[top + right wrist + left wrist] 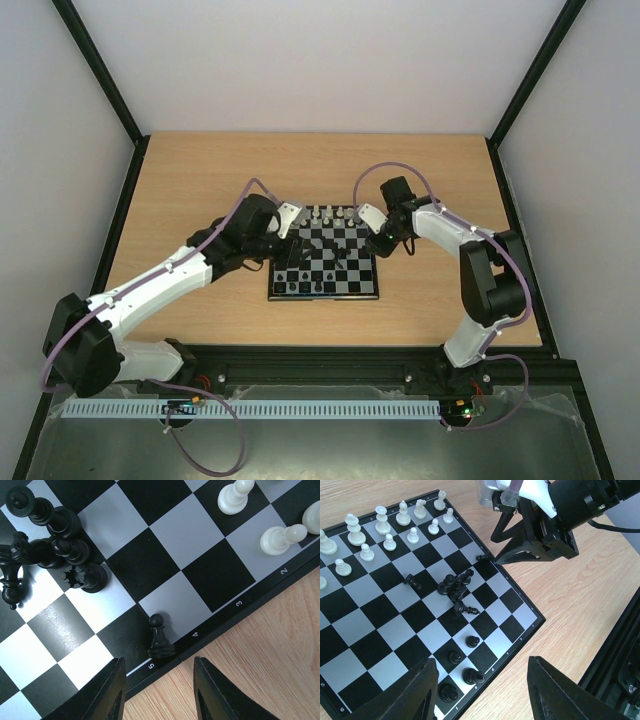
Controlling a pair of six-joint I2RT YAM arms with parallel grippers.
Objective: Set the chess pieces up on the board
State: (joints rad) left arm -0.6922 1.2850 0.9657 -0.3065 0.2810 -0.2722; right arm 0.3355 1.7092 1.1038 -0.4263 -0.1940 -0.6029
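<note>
On the wooden table [200,180], midway between the two arms, lies the board [322,297], flat and square to the table edge. It carries every chessman in view. The white pieces [385,530] stand upright in two rows along the far edge, away from the arm bases. Most of the black pieces [455,587] lie toppled in a loose heap around the middle squares, touching one another, and one more lies on its side a little apart from the heap. Four further black men stand upright on the squares of the corner closest to the left gripper [481,662].

That gripper hovers above this corner with its two fingers spread wide, and nothing is caught between them. The standing black men lie below and just ahead of the gap.

At the opposite side edge, a single black pawn [159,637] lies on its side right against the rim, beside the printed row numbers. The right gripper [159,660] hangs low over it with its fingers parted. The pawn sits just beyond their tips, in line with the gap, and neither finger touches it.
</note>
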